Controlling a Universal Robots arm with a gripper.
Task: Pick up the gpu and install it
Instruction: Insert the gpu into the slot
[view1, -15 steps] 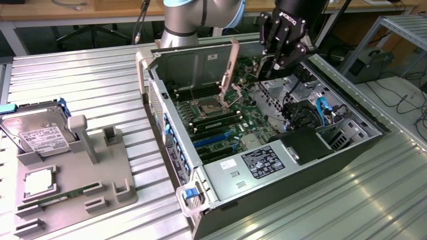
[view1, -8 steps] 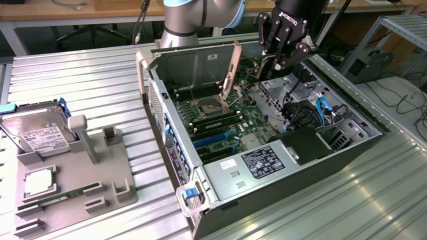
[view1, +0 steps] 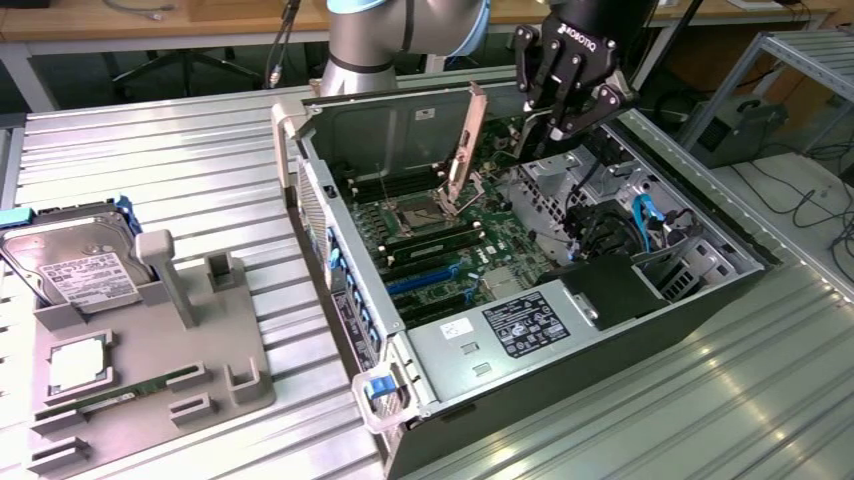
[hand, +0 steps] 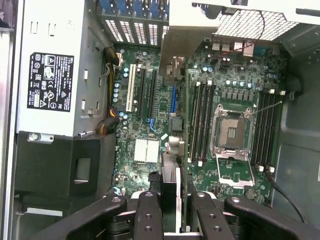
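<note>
The arm is cut off by the upper edge of the exterior view. There the end effector (view1: 571, 118) hangs over the far half of the open computer case (view1: 667, 320), its fingertips partly lost against the dark parts inside.

In the wrist view the gpu (hand: 171, 192) is seen edge-on, a thin strip running away from the fingers (hand: 149, 215), so its fan face cannot be made out there. The end effector (hand: 173, 200) is closed down narrow on the card, with one finger pressed against each side.

In the exterior view the gpu (view1: 463, 150) stands steeply on end above the motherboard (view1: 507, 245). Its pale metal bracket faces the exterior view's left and leans a little. The green of the card beyond the bracket blends with the board behind it, so its outline is hard to trace. Whether its lower edge touches a slot or hangs clear of the board cannot be told.

The bare processor socket (hand: 230, 132) lies on the board just beside the line of the card. The power supply (view1: 521, 325), with its printed label, fills the near corner of the case.

On the ribbed metal desk (view1: 174, 170), at the exterior view's left and well apart from the case, a grey holder (view1: 200, 370) carries a hard drive (view1: 74, 270) and a memory stick (view1: 120, 393). The holder's near corner is cut off by the picture's edge.
</note>
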